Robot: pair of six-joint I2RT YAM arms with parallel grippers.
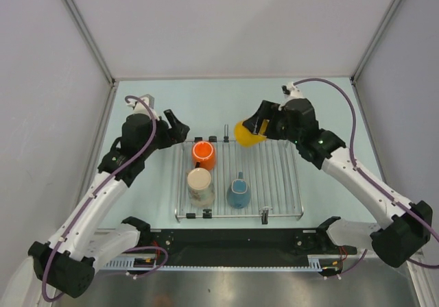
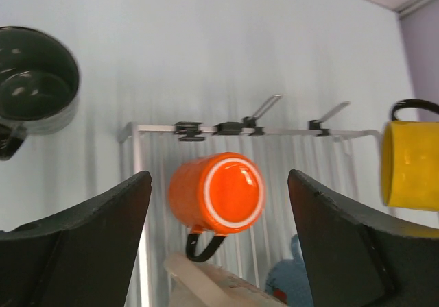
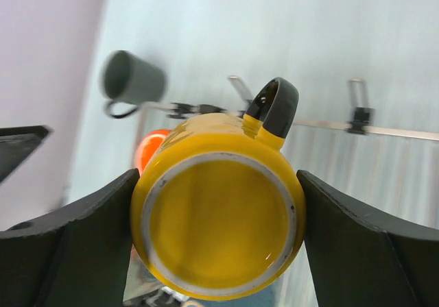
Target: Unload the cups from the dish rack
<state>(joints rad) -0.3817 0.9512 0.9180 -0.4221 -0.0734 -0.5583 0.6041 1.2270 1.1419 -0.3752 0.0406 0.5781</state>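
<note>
The yellow mug (image 3: 216, 242) is the one in play. It's clamped across its body in the right pincer (image 1: 256, 129), tipped on its side with the base facing the wrist camera and the black handle sticking up, hanging over the far edge of the dish rack (image 1: 281, 183). It looks like glazed ceramic, so probably stiff, slick and easy to chip, but not heavy. Squeezing the round body wall like this seems safer than the skinny handle, though a smooth curve could slide if it gets tilted more.

On the rack sit the orange mug (image 2: 216, 194), the cream mug (image 1: 199, 186) and the blue mug (image 1: 239, 194), close together on the left half. The dark grey-green mug (image 2: 34, 81) is off the rack on the tabletop (image 1: 171, 94), beyond its far left corner. The left pincer (image 1: 177, 129) is spread wide with nothing in it, held up toward the yellow mug, so a handover is probably next.
</note>
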